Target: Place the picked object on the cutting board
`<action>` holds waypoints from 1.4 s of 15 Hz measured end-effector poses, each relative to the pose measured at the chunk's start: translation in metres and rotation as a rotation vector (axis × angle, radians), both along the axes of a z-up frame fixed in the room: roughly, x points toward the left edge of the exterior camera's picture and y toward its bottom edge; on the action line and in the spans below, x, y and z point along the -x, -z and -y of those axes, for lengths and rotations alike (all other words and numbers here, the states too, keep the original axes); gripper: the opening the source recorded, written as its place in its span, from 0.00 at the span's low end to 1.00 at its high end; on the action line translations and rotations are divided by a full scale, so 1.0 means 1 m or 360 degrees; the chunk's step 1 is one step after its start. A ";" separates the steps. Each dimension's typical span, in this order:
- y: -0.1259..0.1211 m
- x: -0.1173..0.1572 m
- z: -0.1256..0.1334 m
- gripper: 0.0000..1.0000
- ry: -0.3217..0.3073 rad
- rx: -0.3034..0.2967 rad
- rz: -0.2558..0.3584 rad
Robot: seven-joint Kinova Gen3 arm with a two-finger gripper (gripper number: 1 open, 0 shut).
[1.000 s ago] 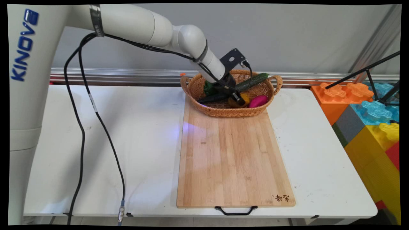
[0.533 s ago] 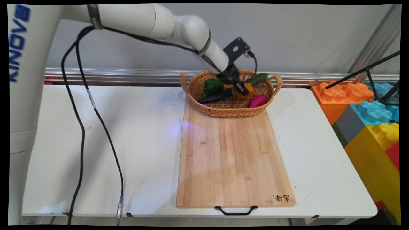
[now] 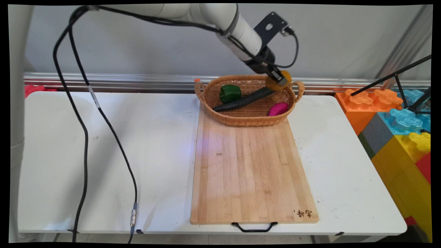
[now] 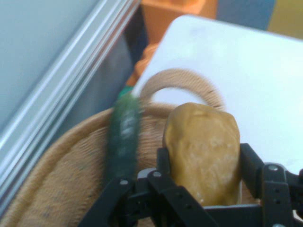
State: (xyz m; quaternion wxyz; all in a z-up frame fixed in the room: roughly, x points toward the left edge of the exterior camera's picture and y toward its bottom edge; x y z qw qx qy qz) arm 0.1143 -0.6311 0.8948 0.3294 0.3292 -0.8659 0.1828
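Holding: gripper [image 3: 279,80] jaws clamped on yellow-brown potato [image 4: 204,151], raised above wicker basket [image 3: 241,119], toward its 2 o'clock rim.
Risk: potato may slip; rounded, smooth-looking skin, narrow contact.
Appearance: lumpy, oval, ochre.
Nearby: cucumber [image 3: 241,101], green pepper [image 3: 230,93], magenta item [image 3: 278,109]; basket on cutting board [image 3: 251,172].

my gripper [image 3: 279,80] upper centre, over basket's [image 3: 241,119] right rim | in my jaws: potato [image 4: 204,151] | pepper [image 3: 230,93], cucumber [image 3: 241,100] in basket | basket on board's [image 3: 251,172] far end
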 end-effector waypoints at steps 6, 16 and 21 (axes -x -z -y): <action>-0.014 0.039 -0.057 0.00 0.0204 -0.0240 -0.0142; 0.077 0.030 -0.097 0.00 0.0386 -0.0343 0.0089; 0.108 0.026 -0.101 0.00 0.0414 -0.0325 0.0147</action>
